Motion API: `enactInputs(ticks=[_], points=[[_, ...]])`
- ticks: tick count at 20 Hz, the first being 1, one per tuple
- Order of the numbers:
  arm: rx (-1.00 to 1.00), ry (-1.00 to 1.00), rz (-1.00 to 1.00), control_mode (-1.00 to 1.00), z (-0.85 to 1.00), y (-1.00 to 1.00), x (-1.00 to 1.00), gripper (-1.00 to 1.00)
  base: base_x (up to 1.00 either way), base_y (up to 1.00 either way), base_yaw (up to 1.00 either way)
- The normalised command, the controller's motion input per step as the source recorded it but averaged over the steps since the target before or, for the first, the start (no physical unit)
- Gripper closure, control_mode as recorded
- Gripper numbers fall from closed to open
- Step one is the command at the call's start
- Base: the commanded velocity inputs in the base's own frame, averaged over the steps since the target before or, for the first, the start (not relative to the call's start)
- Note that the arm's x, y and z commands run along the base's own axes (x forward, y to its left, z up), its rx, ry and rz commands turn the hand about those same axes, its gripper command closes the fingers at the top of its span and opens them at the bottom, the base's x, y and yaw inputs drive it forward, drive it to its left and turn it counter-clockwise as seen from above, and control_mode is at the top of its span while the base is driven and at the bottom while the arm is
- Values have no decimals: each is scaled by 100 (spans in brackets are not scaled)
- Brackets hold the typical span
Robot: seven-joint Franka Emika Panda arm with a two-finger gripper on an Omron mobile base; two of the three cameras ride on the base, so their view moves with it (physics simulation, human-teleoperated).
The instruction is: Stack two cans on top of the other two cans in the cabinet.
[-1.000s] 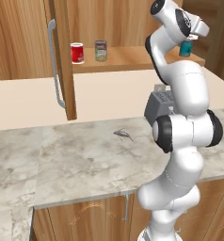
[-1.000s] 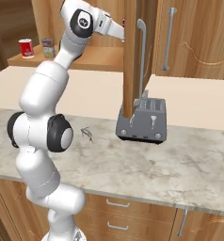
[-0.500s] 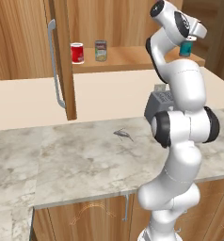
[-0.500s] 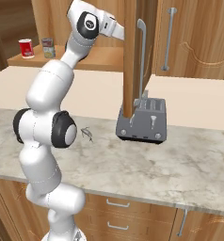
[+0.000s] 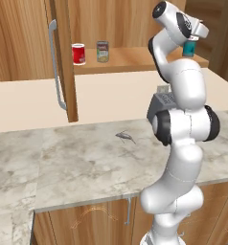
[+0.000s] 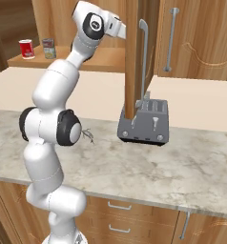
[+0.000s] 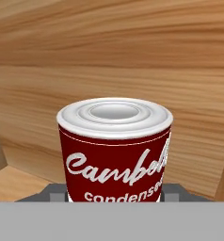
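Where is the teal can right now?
In the left base view the teal can stands at the right end of the cabinet shelf, just beyond the robot's wrist, far right of the all-red can and grey can.

Glossy white arm (image 5: 183,143) of rounded, bulging segments, dark grey-black rings and caps at the joints, a round black disc on the topmost link.

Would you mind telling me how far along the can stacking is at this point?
Done: no stack is visibly finished. In hand: the soup can sits between the jaws, near the teal can at the right end of the cabinet shelf; whether it rests on it is unclear. Left: the grey can stands beside the red can and must go on top.
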Motion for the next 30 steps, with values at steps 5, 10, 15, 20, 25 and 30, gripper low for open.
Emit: enactInputs(ticks=[5,10,15,20,25,30], points=[[0,0,0,-100,2,0,10,100,0,0,0],[0,0,-2,-100,0,-3,1,100,0,0,0],[0,1,0,-100,-1,-6,18,100,0,0,0],[0,6,0,-100,-5,-7,14,100,0,0,0],[0,3,0,-100,-6,-1,10,100,0,0,0],[0,-2,0,-100,2,0,7,100,0,0,0]])
